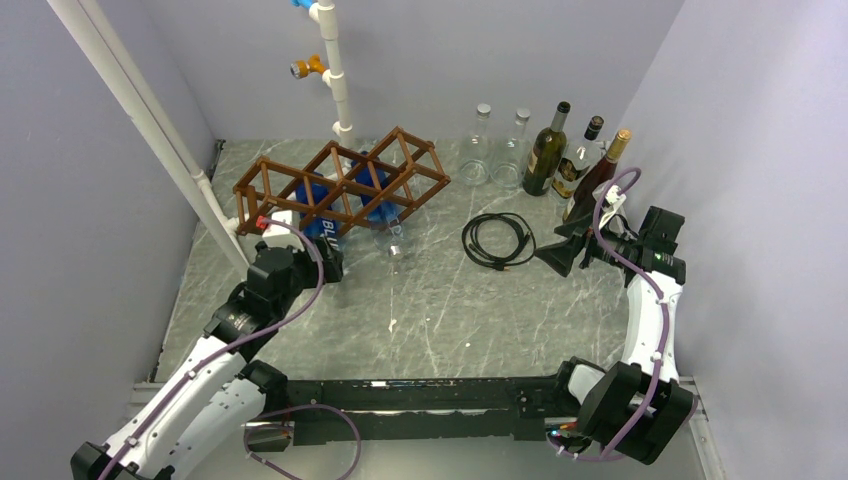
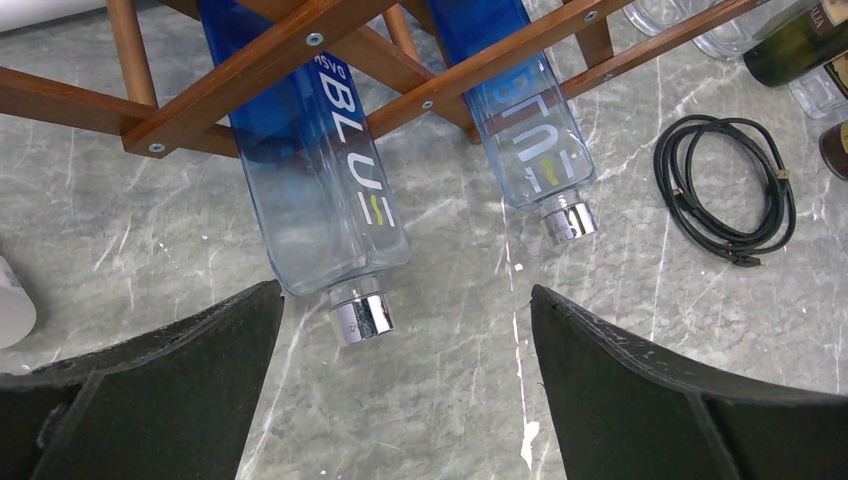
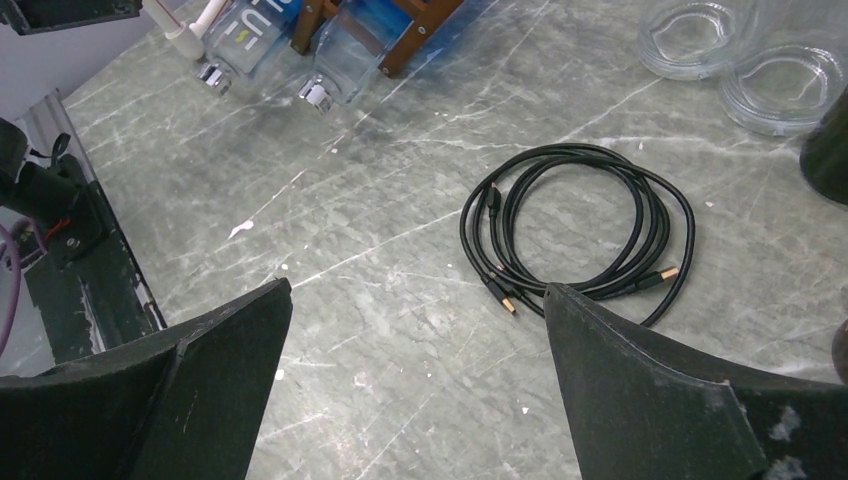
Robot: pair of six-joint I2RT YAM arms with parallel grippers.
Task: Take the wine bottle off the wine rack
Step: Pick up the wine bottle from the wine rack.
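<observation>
Blue glass: the nearer bottle (image 2: 320,180) and a second bottle (image 2: 520,130) lie in the brown wooden wine rack (image 1: 340,185), silver caps poking out toward me. My left gripper (image 2: 405,293) hangs just short of the nearer cap, fingers spread wide, holding nothing. My right gripper (image 3: 417,290), equally wide and empty, hovers near a coiled black cable (image 3: 580,235).

The fingers (image 2: 170,380) of my left claw (image 2: 405,300) looked matt black, rubbery and rough-edged. At twelve o'clock, the wine rack (image 2: 262,72) was brown wood, satin-smooth, with bright metal screws. The wine bottle (image 2: 325,190) at eleven was glossy, clear shading to blue, its cap (image 2: 361,316) mirror-bright metal. The table (image 2: 120,230) looked like smooth grey veined stone. The coiled cable (image 3: 488,215) was black, slightly shiny.
</observation>
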